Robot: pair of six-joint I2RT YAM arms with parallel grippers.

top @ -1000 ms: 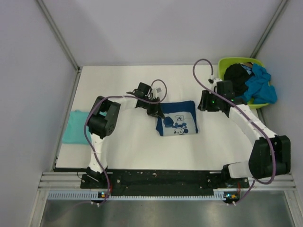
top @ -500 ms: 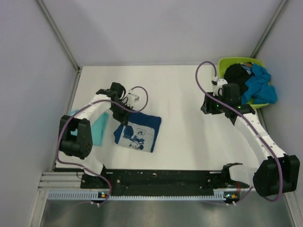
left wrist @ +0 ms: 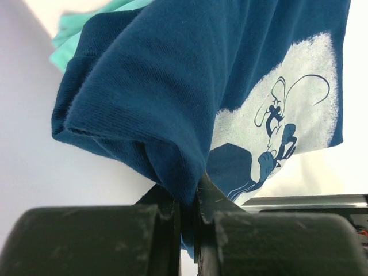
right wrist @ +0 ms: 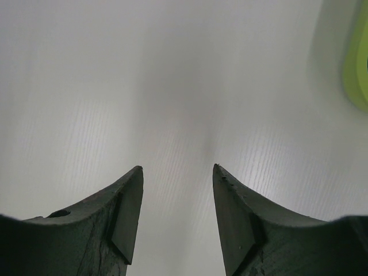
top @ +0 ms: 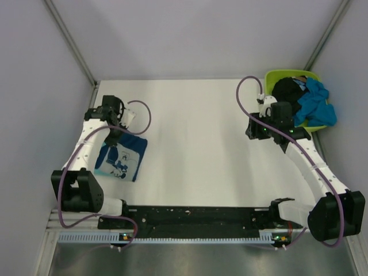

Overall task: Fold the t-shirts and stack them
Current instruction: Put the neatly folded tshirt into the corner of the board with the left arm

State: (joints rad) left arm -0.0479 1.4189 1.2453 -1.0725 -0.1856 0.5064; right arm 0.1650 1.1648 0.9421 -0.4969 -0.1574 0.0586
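My left gripper (top: 117, 130) is shut on a folded edge of the dark navy t-shirt (top: 122, 159), which has a pale print. In the left wrist view the cloth (left wrist: 172, 75) bunches between the jaws of my left gripper (left wrist: 188, 192). The navy shirt lies over the light teal t-shirt (left wrist: 72, 43) at the table's left edge; only a strip of teal shows. My right gripper (top: 253, 130) is open and empty over bare table (right wrist: 177, 169), just left of the tub. A black t-shirt (top: 286, 93) and a bright blue t-shirt (top: 315, 104) lie crumpled in the tub.
The lime-green tub (top: 277, 75) stands at the back right corner, and its rim shows at the edge of the right wrist view (right wrist: 357, 69). Grey walls close in the white table (top: 195, 126) on three sides. The black base rail (top: 195, 217) runs along the near edge.
My left arm has swung the navy t-shirt from the table's middle to the left edge, over the teal shirt. My right arm has stayed almost still.
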